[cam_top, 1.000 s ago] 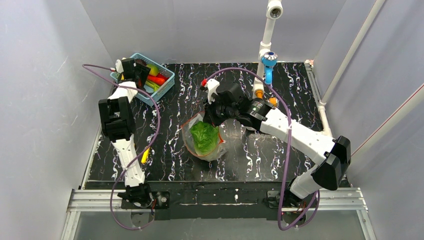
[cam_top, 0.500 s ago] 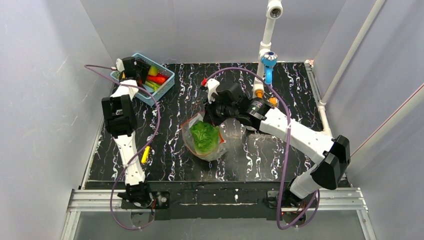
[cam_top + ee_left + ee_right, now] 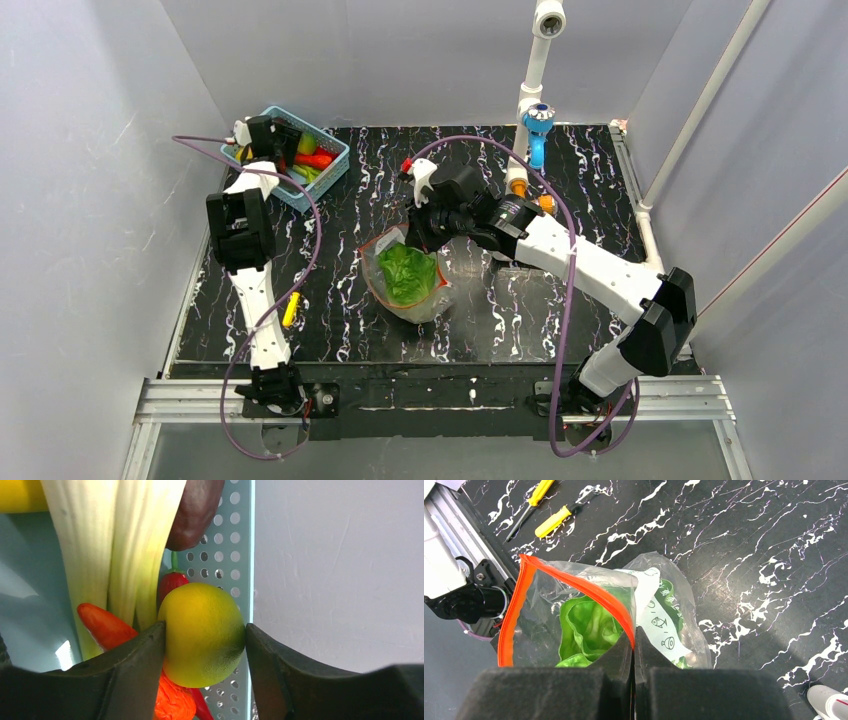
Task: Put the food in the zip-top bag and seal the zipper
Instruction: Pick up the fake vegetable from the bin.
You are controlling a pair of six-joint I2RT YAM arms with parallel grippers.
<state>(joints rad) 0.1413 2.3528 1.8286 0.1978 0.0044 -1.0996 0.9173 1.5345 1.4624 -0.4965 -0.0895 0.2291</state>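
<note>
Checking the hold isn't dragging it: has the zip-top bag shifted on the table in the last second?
No. In the top view the zip-top bag keeps its place to the right of the yellow screwdriver.

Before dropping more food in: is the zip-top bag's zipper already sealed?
No, the red zipper gapes wide, showing the lettuce inside the zip-top bag.

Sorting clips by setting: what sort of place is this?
Likely a robot lab cell: plain grey walls box in a black table, arms bolted to an aluminium rail, toy vegetables in a blue basket.
</note>
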